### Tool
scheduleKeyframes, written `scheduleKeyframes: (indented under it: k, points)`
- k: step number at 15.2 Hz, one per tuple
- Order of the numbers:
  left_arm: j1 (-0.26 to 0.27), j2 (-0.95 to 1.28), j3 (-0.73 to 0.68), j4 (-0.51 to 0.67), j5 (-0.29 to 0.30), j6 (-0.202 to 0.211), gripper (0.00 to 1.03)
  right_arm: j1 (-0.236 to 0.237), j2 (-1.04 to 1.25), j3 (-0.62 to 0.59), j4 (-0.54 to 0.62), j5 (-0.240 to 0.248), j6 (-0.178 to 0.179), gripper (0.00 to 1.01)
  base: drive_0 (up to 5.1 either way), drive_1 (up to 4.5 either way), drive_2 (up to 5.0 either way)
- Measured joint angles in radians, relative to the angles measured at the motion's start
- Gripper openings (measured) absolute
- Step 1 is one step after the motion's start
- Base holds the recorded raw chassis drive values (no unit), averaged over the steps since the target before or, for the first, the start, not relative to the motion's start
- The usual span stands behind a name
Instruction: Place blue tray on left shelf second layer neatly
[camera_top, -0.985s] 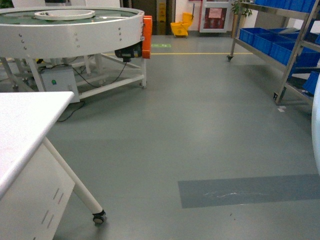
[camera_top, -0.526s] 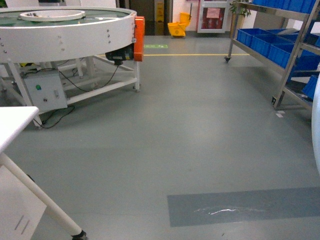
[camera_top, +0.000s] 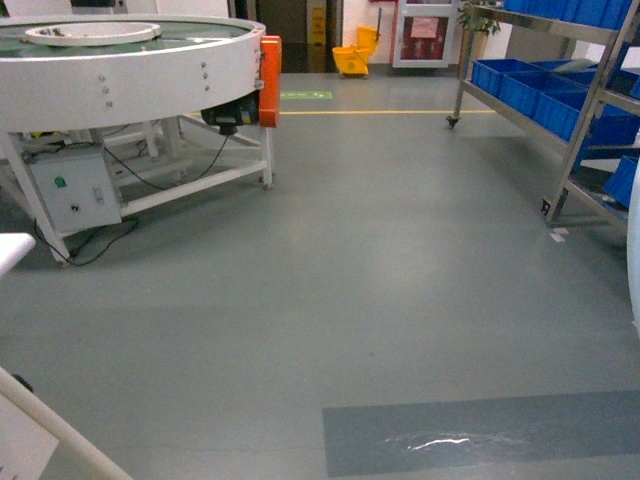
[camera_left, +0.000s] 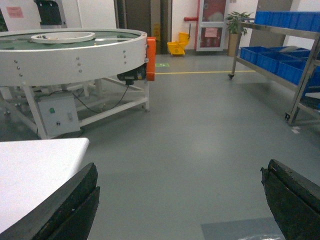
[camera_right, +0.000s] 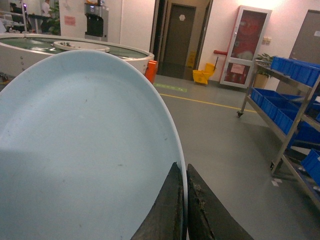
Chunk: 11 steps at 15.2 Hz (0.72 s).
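The blue tray (camera_right: 85, 150), a pale blue round dish, fills the left of the right wrist view, held on edge. My right gripper (camera_right: 184, 172) is shut on its rim, one finger on each side. In the head view only a pale sliver of the tray (camera_top: 634, 260) shows at the right edge. My left gripper (camera_left: 180, 172) is open above the floor with nothing between its fingers. A stainless-steel shelf rack (camera_top: 590, 100) with dark-blue bins (camera_top: 520, 80) stands far off at the right; I cannot tell whether it is the left shelf.
A round white conveyor table (camera_top: 130, 70) with a grey control box (camera_top: 65, 190) and cables stands at the left. A white table corner (camera_top: 12, 250) and its leg (camera_top: 60, 430) are near left. A yellow mop bucket (camera_top: 352, 58) is at the back.
The head view has shifted: the white table has slid almost out at the left, and the round conveyor table and the floor patch have moved leftward. The tray sliver stays at the right edge.
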Motion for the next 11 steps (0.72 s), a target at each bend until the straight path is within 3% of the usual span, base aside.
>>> scheduleKeyframes:
  k: [3, 11]
  points:
    - [0.0, 0.0, 0.0, -0.003, 0.0, 0.0, 0.98, 0.0, 0.0, 0.0, -0.001, 0.0, 0.0, 0.02, 2.5, 2.36, -5.1]
    - [0.002, 0.0, 0.0, -0.002, 0.0, 0.0, 0.98, 0.0, 0.0, -0.002, 0.004, 0.003, -0.003, 0.02, 0.7, 4.5, -3.1]
